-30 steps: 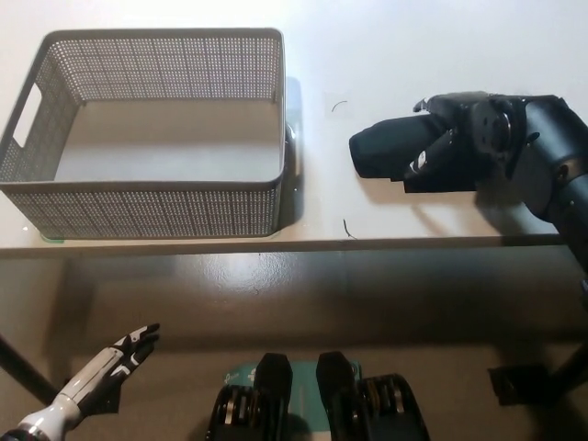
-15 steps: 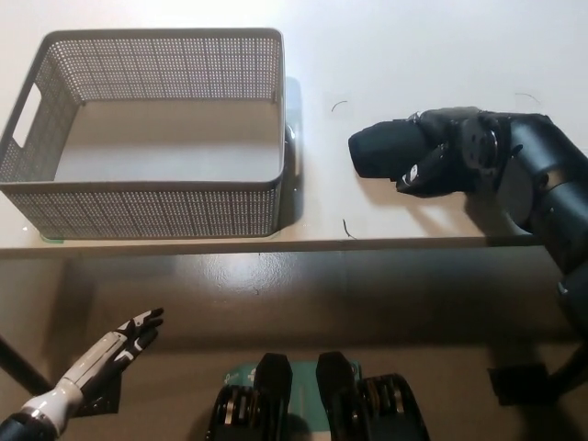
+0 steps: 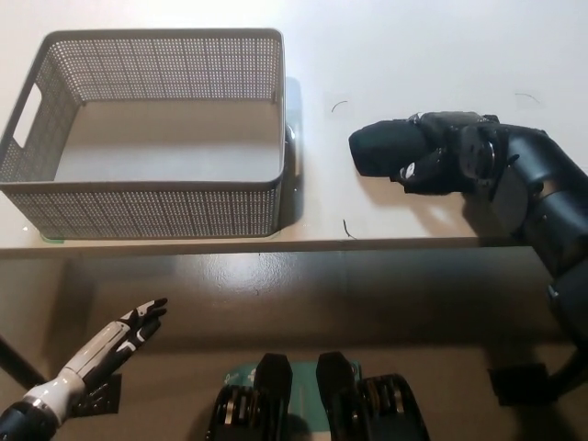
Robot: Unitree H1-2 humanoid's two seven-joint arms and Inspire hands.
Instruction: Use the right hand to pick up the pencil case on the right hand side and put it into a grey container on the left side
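White table fills the far half of the view, with its near edge running across the middle and a brown floor below it.

On the left of the table sits the grey container, a mesh basket with nothing inside, its right wall well apart from the work going on to the right.

From the right comes the black right hand, wrapped over the right end of the pencil case. Over the last second the arm has swung in lower and closer to the near edge, and the hand has settled further onto the case; the case itself has not shifted and appears to rest on the table. The fingers are at it, though whether the grasp is made and firm enough I cannot tell. The lift and the carry leftward to the basket are not yet begun.

Below the table edge at near left, the white left hand rests idle, released with fingers spread.
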